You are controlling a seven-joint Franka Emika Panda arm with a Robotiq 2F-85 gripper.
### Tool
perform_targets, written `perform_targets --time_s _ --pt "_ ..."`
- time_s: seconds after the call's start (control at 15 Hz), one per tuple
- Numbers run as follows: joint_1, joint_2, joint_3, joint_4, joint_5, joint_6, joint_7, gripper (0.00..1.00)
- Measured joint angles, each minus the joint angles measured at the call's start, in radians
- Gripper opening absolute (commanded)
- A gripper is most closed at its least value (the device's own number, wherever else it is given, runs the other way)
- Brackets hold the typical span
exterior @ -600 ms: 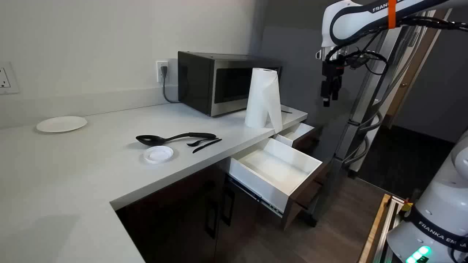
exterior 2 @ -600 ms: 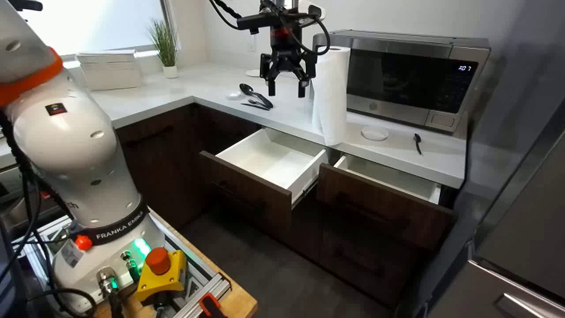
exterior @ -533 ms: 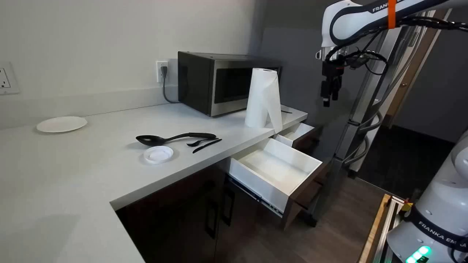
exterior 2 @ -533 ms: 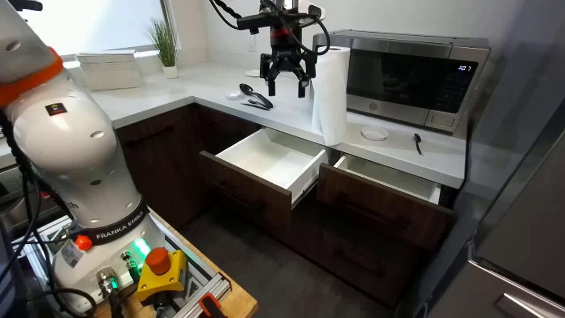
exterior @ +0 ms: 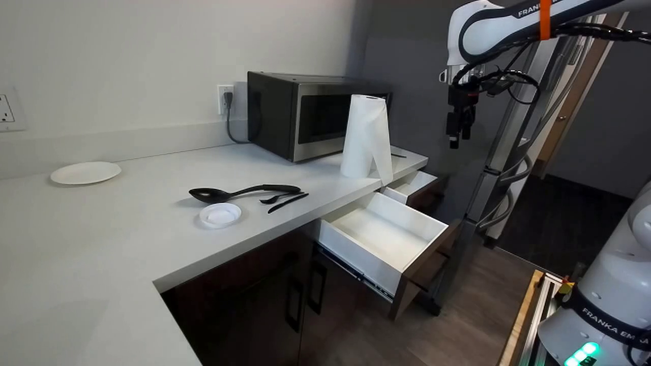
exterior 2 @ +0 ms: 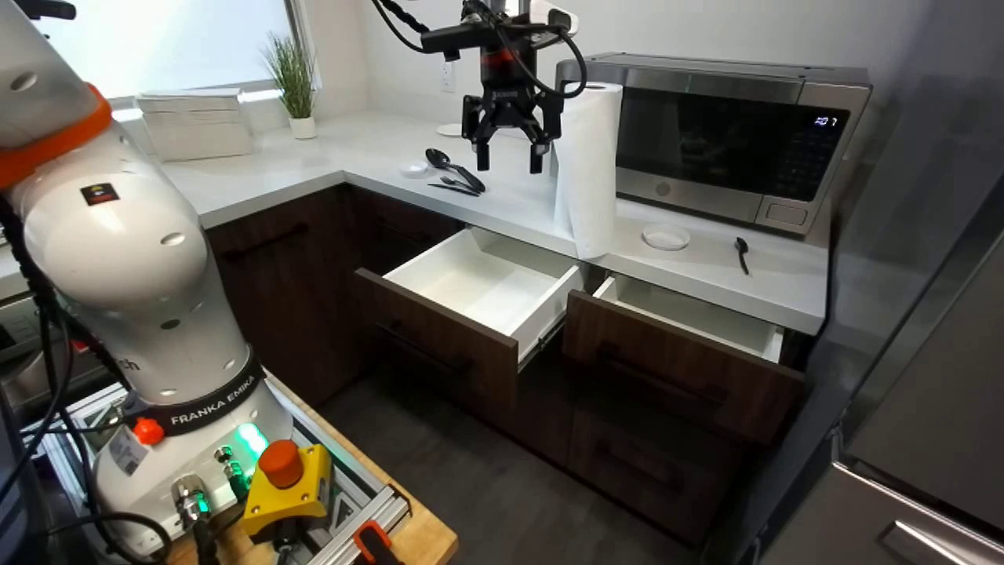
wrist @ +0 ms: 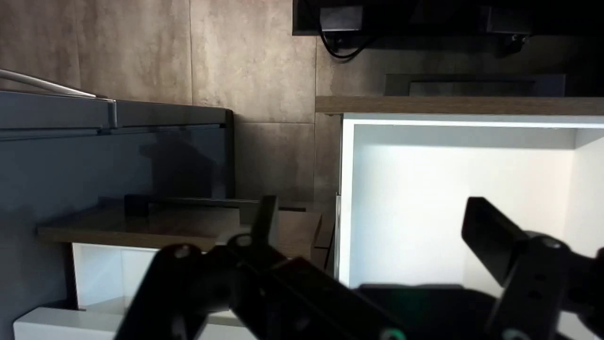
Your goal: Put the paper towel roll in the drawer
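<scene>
The paper towel roll (exterior: pixel 357 140) stands upright on the counter in front of the microwave, a loose sheet hanging at its side; it also shows in an exterior view (exterior 2: pixel 594 176). The drawer (exterior: pixel 356 249) is pulled far out, with a white, empty interior and a brown front (exterior 2: pixel 439 314). My gripper (exterior 2: pixel 510 161) is open and empty, pointing down, high above the drawer and apart from the roll. It also shows in an exterior view (exterior: pixel 460 140). In the wrist view the open jaws (wrist: pixel 373 212) are over the drawer's side wall (wrist: pixel 347 198); the roll is out of view there.
A second drawer (exterior 2: pixel 682 361) beside it is partly open. The microwave (exterior 2: pixel 729 141) stands behind the roll. A black ladle (exterior: pixel 244 191), small cutlery, a white lid (exterior: pixel 220 215) and a plate (exterior: pixel 85 173) lie on the counter (exterior: pixel 127 244). A grey refrigerator (exterior 2: pixel 925 353) stands beside the drawers.
</scene>
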Motion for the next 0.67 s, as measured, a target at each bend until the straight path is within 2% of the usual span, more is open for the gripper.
perform_targets --time_s 0.67 --pt "0.000 -0.002 -0.008 0.012 0.003 0.022 0.000 1.00"
